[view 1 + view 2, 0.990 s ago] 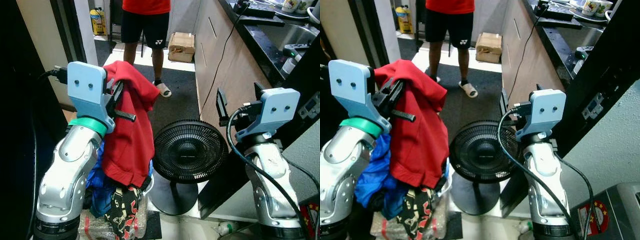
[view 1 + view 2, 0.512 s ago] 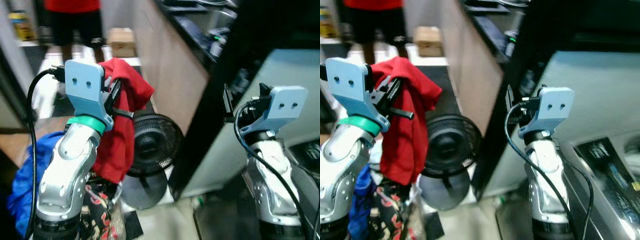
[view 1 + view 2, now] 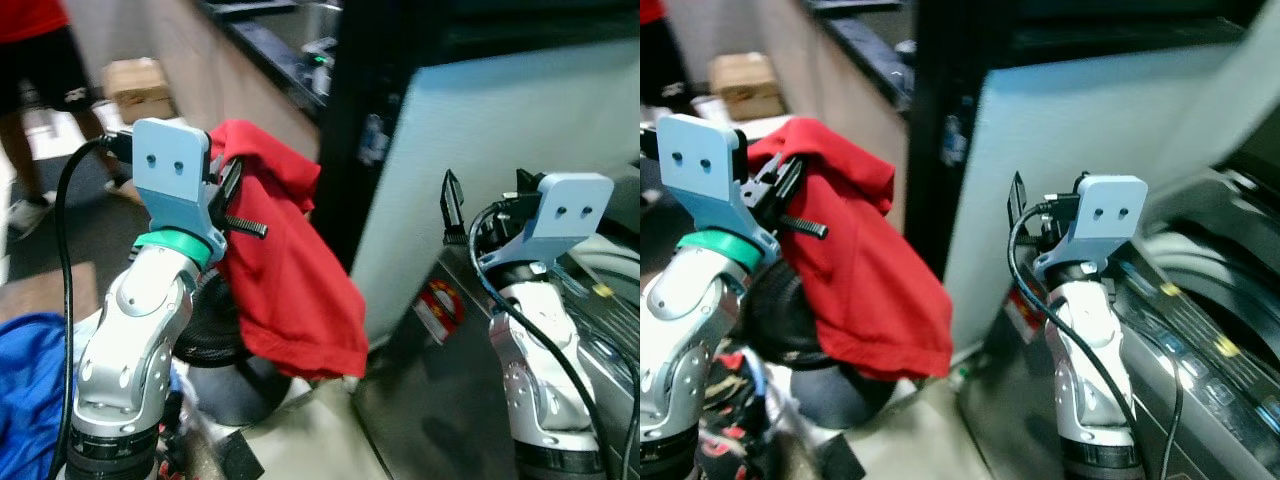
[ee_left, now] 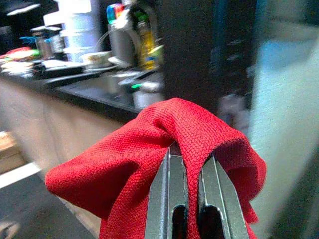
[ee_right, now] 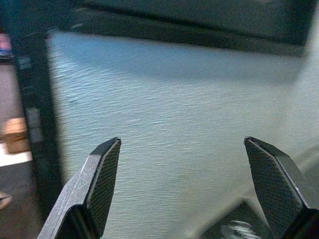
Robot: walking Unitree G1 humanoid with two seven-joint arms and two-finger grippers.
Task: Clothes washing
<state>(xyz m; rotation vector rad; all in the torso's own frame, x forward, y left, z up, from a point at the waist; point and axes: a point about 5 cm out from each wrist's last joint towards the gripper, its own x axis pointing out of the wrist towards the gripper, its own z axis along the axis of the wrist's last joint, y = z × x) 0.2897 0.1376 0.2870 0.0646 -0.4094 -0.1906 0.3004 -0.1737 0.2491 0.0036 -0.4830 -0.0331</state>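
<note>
One red garment [image 3: 290,270] is clamped in the left gripper [image 4: 188,199]; the right gripper [image 5: 184,189] is held spread. The washer [image 3: 1200,340] label is blurred, unreadable.

Floor and counter ahead of you

On the floor [image 3: 60,235] you have a black fan [image 3: 215,330] standing on its round base, blue cloth [image 3: 25,390] heaped to your left, and a cardboard box [image 3: 135,85] farther back. The dark counter [image 4: 99,97] holds bottles and cups, all blurred.
</note>
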